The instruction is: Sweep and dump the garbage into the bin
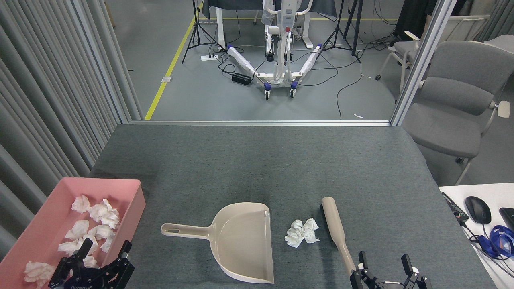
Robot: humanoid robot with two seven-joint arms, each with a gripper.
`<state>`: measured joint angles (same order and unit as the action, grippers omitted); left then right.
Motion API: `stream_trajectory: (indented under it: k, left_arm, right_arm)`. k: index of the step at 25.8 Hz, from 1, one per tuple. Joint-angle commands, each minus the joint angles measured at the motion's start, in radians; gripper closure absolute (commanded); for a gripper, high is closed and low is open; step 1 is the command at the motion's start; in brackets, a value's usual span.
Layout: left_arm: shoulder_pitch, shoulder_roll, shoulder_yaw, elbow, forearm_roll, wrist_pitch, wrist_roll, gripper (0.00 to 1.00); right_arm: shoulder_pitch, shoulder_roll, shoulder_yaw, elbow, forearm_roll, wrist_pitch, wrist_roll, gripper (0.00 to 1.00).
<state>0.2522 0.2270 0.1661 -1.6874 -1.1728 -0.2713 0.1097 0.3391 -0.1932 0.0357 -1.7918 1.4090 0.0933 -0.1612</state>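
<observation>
Both grippers sit at the bottom edge of the head view, low and close to the robot. The left gripper is over the near right corner of the pink bin; its two dark fingers point level and away from the robot and stand apart, with nothing between them. The right gripper is at the bottom right, also with its two fingers level and apart. The near end of the brush handle lies just beside its left finger, but the picture does not show if they touch.

The bin stands at the left edge of the grey table, and several white tissue wads lie inside it. One more crumpled tissue lies on the table, between the dustpan and the brush, apart from both.

The dustpan lies flat. Its long axis goes from left to right: the handle points left toward the bin, and the open mouth of the scoop faces right, toward the loose tissue. The brush lies with its long axis mostly away from the robot, with the far end leaning a little to the left.
</observation>
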Motion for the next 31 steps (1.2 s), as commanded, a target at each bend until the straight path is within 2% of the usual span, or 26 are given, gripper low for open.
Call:
stream_trajectory:
  k: [1,6,9,16,23,31]
  left_arm:
    - [-0.001,0.009,0.000,0.003,0.001,0.001,0.001,0.00]
    - [0.002,0.014,0.000,0.000,0.001,0.010,-0.001,0.00]
    - [0.002,0.014,0.003,0.005,0.005,0.015,-0.002,0.00]
    - [0.005,0.018,0.006,0.006,0.022,0.006,0.001,0.00]
    - [0.012,0.014,0.006,-0.002,0.050,0.007,0.001,0.00]
    - [0.019,-0.020,0.039,-0.006,0.062,0.003,0.001,0.00]
  right_arm:
    - [-0.005,0.000,0.001,0.000,0.001,0.003,0.009,0.02]
    - [-0.008,0.003,0.004,0.000,0.015,0.003,0.009,0.02]
    - [-0.006,0.031,0.012,0.000,0.024,0.003,0.009,0.02]
    - [-0.017,0.038,0.076,0.011,0.065,0.034,0.008,0.02]
    - [-0.018,0.047,0.082,0.045,0.065,0.033,0.008,0.02]
    - [-0.020,0.052,0.084,0.092,0.064,0.033,0.008,0.02]
